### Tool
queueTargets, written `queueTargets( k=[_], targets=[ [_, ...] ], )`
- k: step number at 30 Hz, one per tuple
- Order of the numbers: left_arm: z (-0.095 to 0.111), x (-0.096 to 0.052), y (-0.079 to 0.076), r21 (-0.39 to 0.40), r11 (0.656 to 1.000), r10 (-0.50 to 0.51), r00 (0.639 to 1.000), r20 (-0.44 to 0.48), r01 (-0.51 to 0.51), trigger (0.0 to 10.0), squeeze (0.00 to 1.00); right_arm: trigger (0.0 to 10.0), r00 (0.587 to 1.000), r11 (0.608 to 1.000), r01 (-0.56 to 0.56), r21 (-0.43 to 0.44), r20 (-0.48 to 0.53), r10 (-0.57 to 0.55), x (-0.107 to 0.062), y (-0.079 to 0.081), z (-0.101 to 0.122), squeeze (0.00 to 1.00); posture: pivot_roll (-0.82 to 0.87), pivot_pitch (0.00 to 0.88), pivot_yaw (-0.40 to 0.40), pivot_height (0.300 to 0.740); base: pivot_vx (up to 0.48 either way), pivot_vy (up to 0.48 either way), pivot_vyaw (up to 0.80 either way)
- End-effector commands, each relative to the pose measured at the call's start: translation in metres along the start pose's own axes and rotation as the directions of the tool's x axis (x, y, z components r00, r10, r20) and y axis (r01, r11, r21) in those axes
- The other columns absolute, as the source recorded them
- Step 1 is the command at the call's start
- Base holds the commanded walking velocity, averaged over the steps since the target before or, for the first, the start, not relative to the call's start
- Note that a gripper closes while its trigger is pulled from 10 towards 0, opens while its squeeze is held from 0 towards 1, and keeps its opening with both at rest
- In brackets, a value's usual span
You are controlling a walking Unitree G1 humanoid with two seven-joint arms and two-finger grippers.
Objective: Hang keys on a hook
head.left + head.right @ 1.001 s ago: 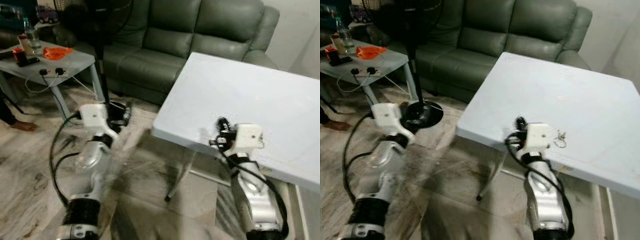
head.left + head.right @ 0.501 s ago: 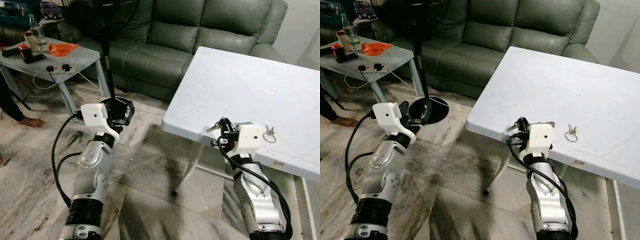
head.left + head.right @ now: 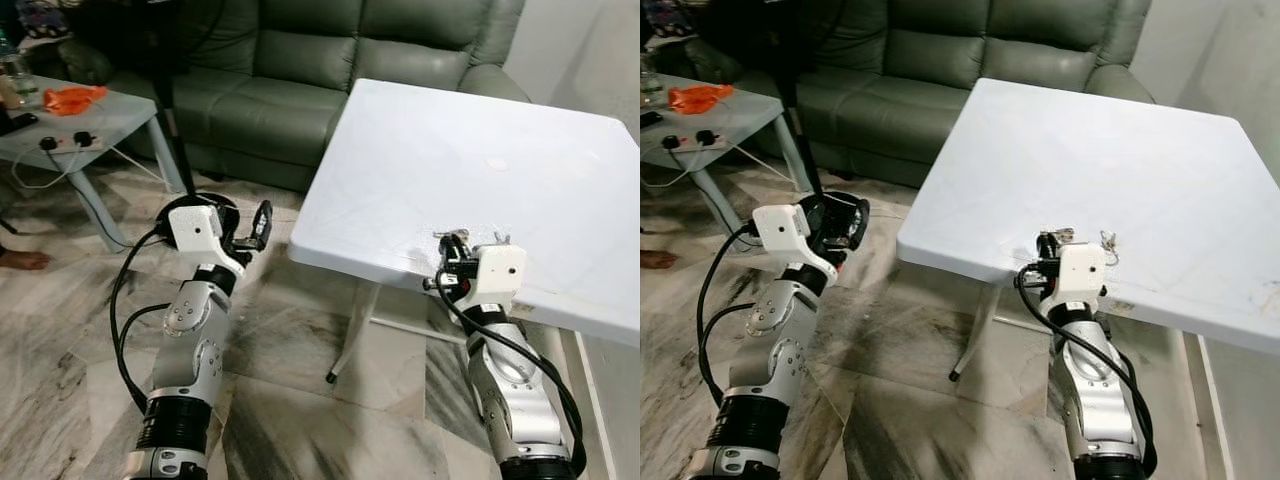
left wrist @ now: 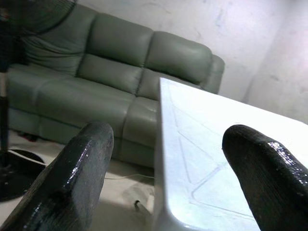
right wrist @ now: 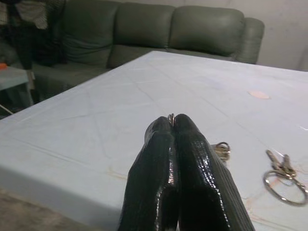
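My right gripper [image 5: 172, 126] sits at the lower middle of the wrist picture, fingers pressed together on a small key ring [image 5: 171, 117], over the white table [image 3: 1110, 170]. More keys [image 5: 281, 175] lie at the lower right. My left gripper [image 4: 166, 178] is spread wide beside the table's edge.

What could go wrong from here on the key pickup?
1. The right gripper pinches the keys by just a sliver of ring at its very tips; they may slip when lifted.
2. A second key ring lies close beside on the table; a sweep could drag it off.
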State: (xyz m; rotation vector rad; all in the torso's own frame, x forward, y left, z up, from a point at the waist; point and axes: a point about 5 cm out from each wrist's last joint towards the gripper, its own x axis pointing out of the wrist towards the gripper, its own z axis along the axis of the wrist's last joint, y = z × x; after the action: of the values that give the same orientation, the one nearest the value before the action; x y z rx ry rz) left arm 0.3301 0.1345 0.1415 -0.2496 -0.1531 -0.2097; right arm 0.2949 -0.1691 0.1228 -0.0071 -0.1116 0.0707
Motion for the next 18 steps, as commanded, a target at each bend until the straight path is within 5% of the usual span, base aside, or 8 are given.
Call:
queueTargets(
  k=[1,11,18],
  targets=[
    [0.0009,0.003,-0.0042,0.036,0.999,-0.024,1.0,-0.004,0.024,10.0,0.0,10.0,1.0,1.0,0.013,-0.002,0.0,-0.013,0.0027,-0.0018,0.0019,0.0,-0.02,0.0,-0.042,0.74,0.0,0.0,-0.71],
    [0.0032,0.003,-0.0076,0.058,0.996,-0.063,0.998,0.004,0.062,10.0,0.0,10.0,1.0,1.0,0.017,-0.004,0.001,-0.017,0.0035,-0.0017,0.0024,0.0,-0.02,0.0,-0.039,0.74,0.0,0.0,-0.7],
    [0.0005,0.0038,-0.0076,0.058,0.997,-0.05,0.999,-0.013,0.051,10.0,0.0,10.0,1.0,1.0,0.019,-0.001,-0.002,-0.019,0.0026,-0.001,0.0012,0.0,-0.02,0.0,-0.033,0.74,0.0,-0.358,-0.69]
  ],
)
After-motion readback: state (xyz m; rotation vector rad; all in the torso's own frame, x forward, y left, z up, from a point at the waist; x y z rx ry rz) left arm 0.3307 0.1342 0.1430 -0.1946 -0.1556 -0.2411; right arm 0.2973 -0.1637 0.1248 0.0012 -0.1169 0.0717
